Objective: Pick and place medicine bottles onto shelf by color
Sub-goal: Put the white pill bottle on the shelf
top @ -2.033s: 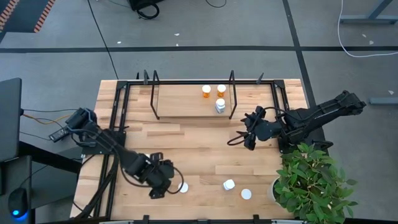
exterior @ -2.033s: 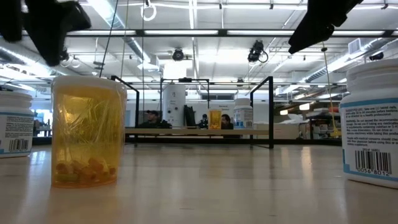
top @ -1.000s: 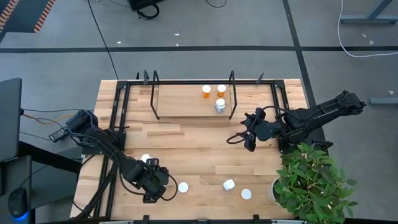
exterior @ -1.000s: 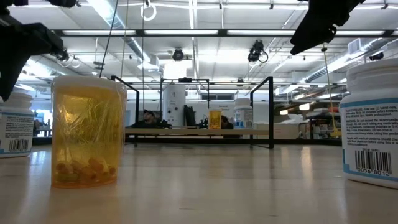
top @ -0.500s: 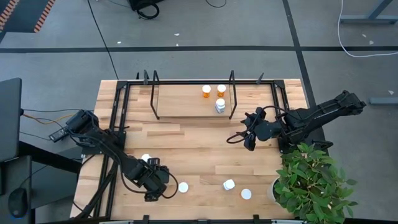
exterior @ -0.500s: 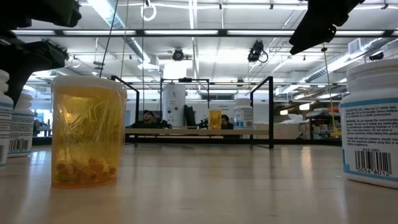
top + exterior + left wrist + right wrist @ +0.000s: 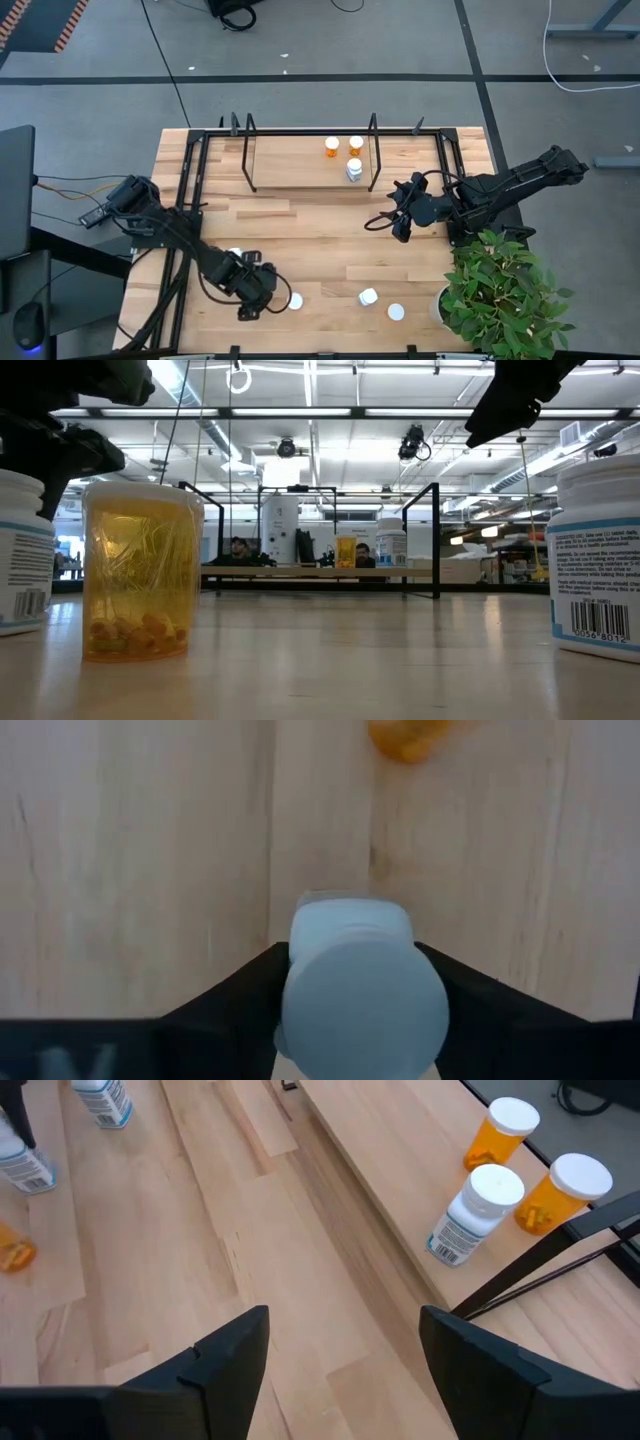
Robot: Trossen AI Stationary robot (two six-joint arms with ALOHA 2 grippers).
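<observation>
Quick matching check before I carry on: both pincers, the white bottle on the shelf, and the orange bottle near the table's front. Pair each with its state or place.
1 left pincer
2 right pincer
3 shelf's white bottle
4 front orange bottle

A open, empty, over the table
B beside two orange bottles
C closed on a white bottle
D upright on the table, next to the left pincer

Pairs: 1-C, 2-A, 3-B, 4-D

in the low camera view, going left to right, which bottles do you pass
White bottle at the left edge → big orange bottle → small orange bottle on the shelf → small white bottle on the shelf → white bottle at the right edge.
</observation>
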